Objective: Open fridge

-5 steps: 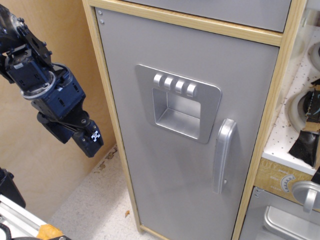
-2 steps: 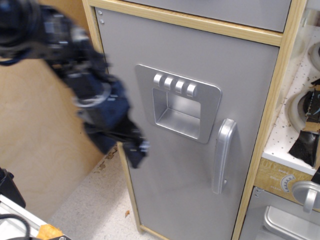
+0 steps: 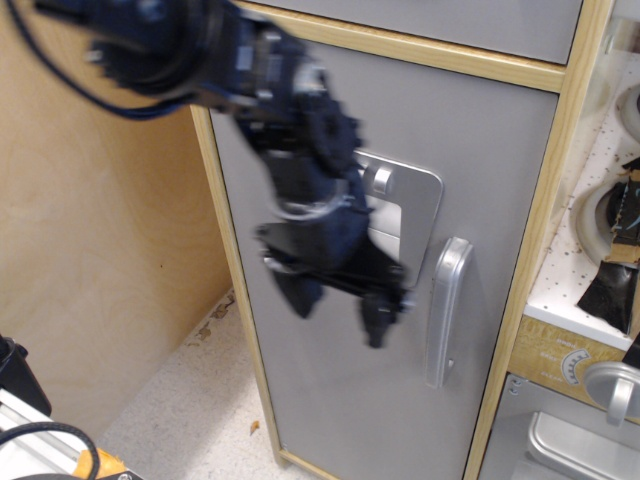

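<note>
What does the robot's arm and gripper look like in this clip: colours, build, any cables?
The arm is dark navy and black, built of chunky blocky segments, with a pale ring on one joint. A thin dark cable loops off its upper part at the left. The gripper is black, ending in two short dark fingers. Motion blur hides any markings.

My gripper (image 3: 340, 305) is blurred in front of the fridge (image 3: 400, 250), its two fingers apart and pointing downward, just left of the curved vertical handle (image 3: 445, 310) without touching it. My arm covers most of the dispenser panel (image 3: 405, 200), leaving one button visible. The grey door sits flush in the light wood frame. The oven door (image 3: 570, 435) is at lower right of the fridge.
</note>
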Tool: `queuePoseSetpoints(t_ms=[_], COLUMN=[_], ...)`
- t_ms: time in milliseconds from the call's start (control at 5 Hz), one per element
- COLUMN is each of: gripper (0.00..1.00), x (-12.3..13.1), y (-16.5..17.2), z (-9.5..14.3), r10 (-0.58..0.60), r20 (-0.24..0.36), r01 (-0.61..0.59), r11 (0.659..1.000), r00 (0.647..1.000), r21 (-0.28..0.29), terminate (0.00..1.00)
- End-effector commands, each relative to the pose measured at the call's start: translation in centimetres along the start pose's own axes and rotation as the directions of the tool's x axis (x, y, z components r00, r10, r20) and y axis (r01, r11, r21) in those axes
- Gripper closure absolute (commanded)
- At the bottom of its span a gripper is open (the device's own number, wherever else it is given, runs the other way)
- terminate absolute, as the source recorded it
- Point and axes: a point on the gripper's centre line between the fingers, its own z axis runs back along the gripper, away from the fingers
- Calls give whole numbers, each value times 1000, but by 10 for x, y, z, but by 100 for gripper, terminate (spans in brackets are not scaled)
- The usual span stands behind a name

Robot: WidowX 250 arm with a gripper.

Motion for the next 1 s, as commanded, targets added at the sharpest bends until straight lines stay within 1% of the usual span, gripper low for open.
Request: queuePoseSetpoints(t_ms=[0, 200, 400, 800], gripper=[0, 0, 0, 0], x=[41, 58, 68, 80], y=[-36, -38, -33, -24], z=[-11, -25, -32, -32], r10=[0, -2, -19, -32], r20=[133, 184, 197, 179], r01=[-1, 3, 18, 31], r11=[1000, 1000, 1000, 999], r00=[991, 983, 980, 983], r21=[5, -7, 5, 8], terminate=[0, 0, 0, 0])
